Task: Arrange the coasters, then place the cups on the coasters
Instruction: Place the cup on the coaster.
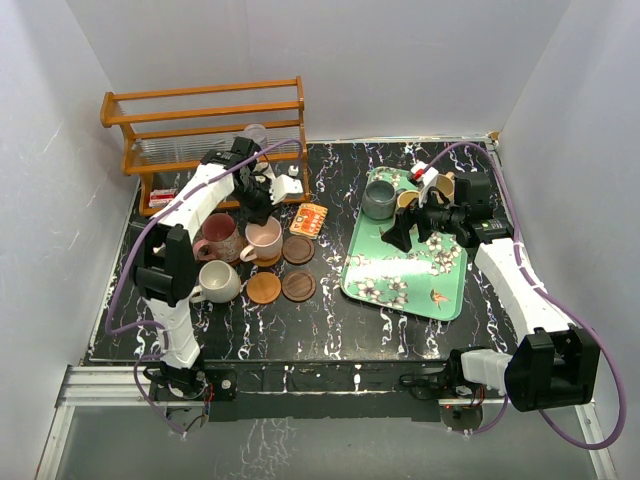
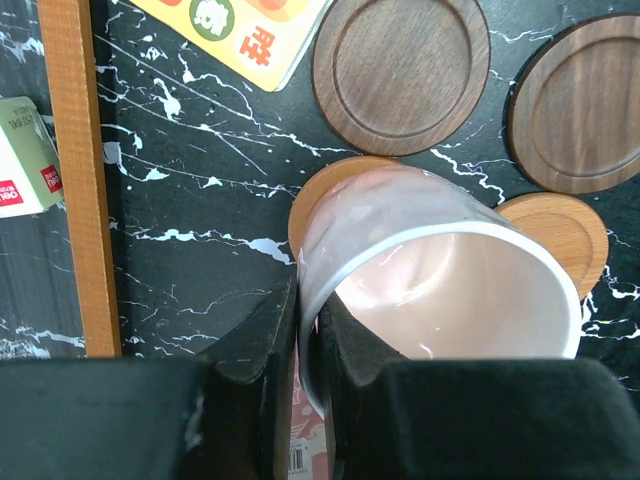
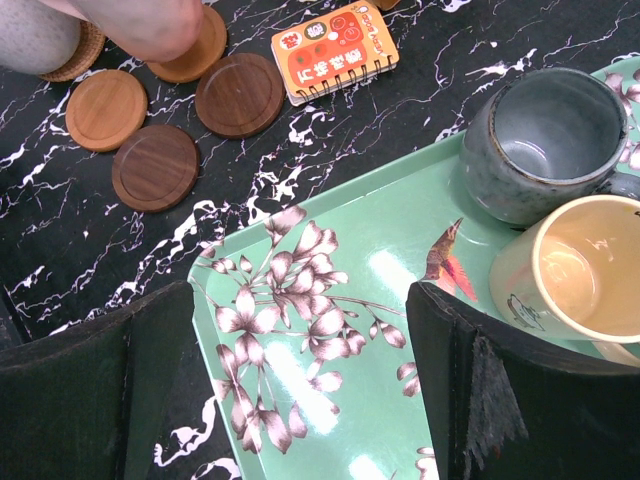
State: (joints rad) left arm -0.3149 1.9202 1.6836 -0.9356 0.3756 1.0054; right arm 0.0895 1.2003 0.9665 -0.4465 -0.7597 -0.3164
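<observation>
Left gripper (image 2: 308,335): clamped narrow on the wall of the pink mug (image 2: 440,270), 1 finger inside the rim, 1 outside. The mug is tilted over a light coaster (image 2: 325,185); I cannot tell whether its base touches it.

3 bare coasters lie near it on the black table (image 2: 200,200): a dark coaster (image 2: 400,70), a second dark coaster (image 2: 580,100) and a pale coaster (image 2: 565,235). The orange card (image 2: 240,35) lies just beyond them.

In the top view, the maroon mug (image 1: 218,237) stands left of the pink one and the off-white mug (image 1: 218,282) stands nearer the arm bases.

Right gripper (image 3: 300,400): jaws wide, holding nothing, hanging over the green tray (image 3: 300,330). The grey mug (image 3: 550,140) and yellow mug (image 3: 575,265) stand on the tray, just beside each other, well apart from the coasters.
</observation>
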